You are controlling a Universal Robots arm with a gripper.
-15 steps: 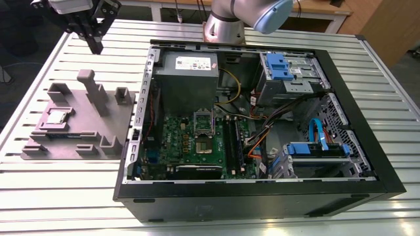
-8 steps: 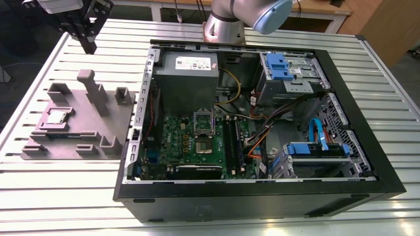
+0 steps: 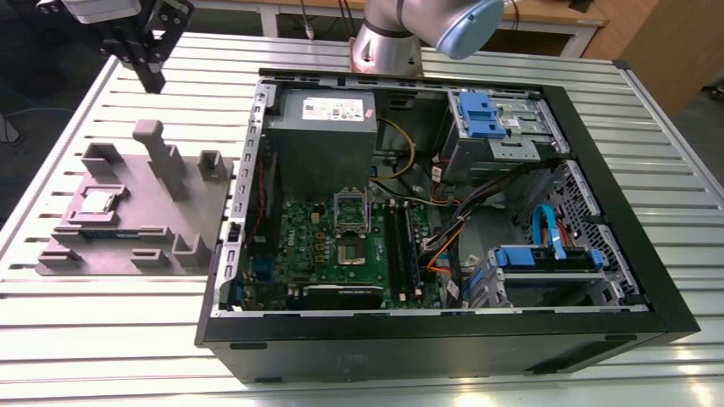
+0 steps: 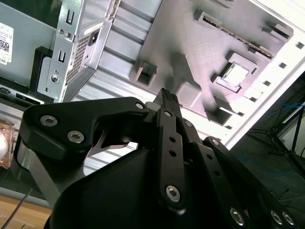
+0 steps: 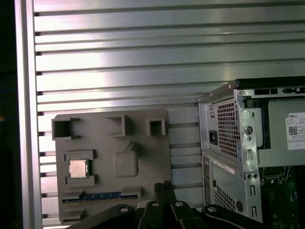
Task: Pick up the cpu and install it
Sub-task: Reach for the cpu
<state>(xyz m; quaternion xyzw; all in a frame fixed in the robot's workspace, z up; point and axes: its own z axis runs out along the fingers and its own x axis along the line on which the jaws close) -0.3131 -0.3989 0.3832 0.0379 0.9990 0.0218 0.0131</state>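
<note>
The cpu [image 3: 97, 202] is a small shiny silver square lying flat in a recess of a grey holder block [image 3: 169, 225] on the slatted table, at the exterior view's left. Both wrist views show the cpu [image 4: 236, 75] [image 5: 78, 168] in that recess. My gripper [image 3: 153, 83] hangs high above the block's far end, well clear of the chip, with its black fingers together and nothing between them. Its fingertips [image 4: 167, 94] [image 5: 164, 185] show in both wrist views. The dark socket [image 3: 349, 216] sits on the green motherboard inside the open computer case [image 3: 588, 144].
The grey block carries upright posts [image 3: 153, 144] and a blue-edged slot [image 5: 102, 195]. The case's metal wall [image 5: 224, 138] rises beside the block. Cables, a power supply [image 3: 322, 119] and blue drive bays [image 3: 487, 114] crowd the case. The slatted table [image 3: 91, 339] ends just beyond the block.
</note>
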